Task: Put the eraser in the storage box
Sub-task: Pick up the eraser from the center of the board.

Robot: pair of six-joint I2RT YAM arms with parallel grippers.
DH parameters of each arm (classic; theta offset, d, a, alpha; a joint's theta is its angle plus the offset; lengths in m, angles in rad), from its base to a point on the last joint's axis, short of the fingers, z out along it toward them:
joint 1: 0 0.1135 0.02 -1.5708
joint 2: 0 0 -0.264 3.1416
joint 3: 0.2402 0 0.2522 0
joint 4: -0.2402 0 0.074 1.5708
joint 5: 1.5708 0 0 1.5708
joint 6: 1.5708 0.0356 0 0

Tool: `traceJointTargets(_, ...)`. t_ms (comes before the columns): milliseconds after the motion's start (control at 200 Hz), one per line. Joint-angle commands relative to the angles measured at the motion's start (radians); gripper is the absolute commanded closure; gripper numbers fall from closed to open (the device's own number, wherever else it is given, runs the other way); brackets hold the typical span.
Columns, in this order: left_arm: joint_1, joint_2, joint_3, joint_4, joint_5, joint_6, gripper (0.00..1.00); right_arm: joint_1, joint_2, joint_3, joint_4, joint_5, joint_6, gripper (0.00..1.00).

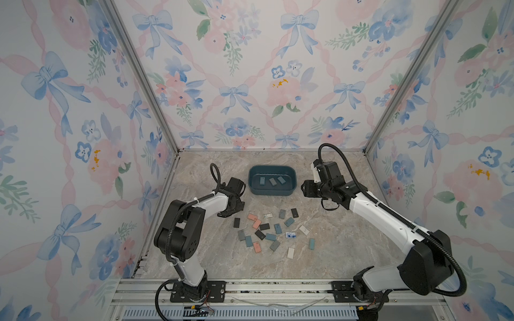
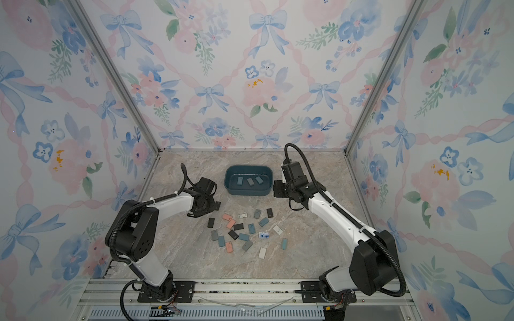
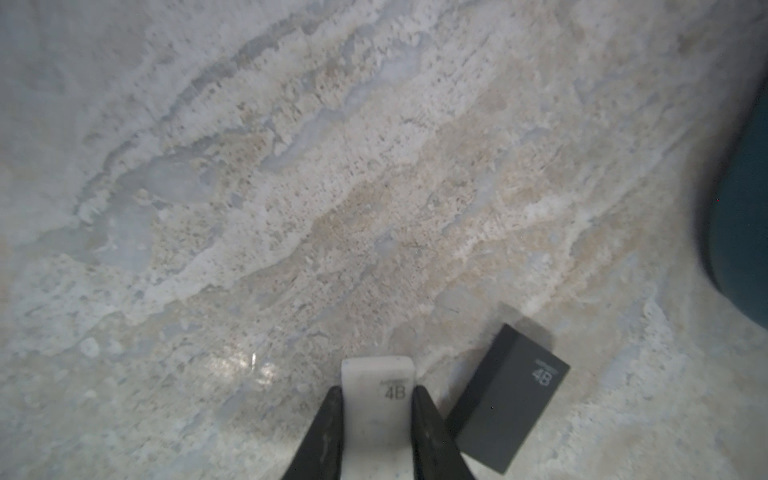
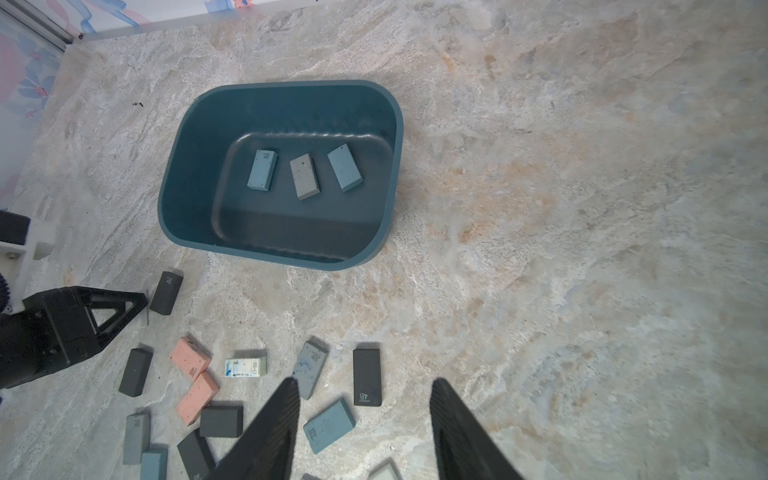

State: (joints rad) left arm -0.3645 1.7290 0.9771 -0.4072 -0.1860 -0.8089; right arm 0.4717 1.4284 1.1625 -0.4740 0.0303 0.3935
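3 erasers point(image 4: 305, 176) in storage box point(image 4: 183, 166), rear ctr; loose erasers point(image 1: 252, 217) on table point(image 1: 347, 250) in front.

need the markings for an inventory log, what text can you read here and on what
"4B": white eraser.
"4B": dark grey eraser beside it.
"4B": black eraser.
"4B": speckled grey eraser.
Small print beside each, and the wrapped eraser's blue print: too blurred to read.

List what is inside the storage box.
Three erasers lie flat and apart on the storage box floor: a light blue eraser, a grey eraser, a second blue eraser. Its whole floor is visible.
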Motion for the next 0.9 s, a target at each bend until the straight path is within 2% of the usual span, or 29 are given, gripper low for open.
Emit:
traceJointTargets(0, -0.007, 0.07, -0.025, -0.093, 0.027, 0.016, 0.78, -0.01, -0.025, -0.014, 0.006, -0.006, 0.012, 0.46)
traceJointTargets(190, -0.011, 0.064, -0.016, -0.093, 0.034, 0.022, 0.82, -0.009, -0.025, -0.013, 0.005, -0.007, 0.011, 0.46)
traceJointTargets(895, -0.014, -0.093, 0.055, -0.105, 0.026, 0.041, 0.8, -0.013, -0.022, 0.0, -0.002, -0.012, 0.012, 0.46)
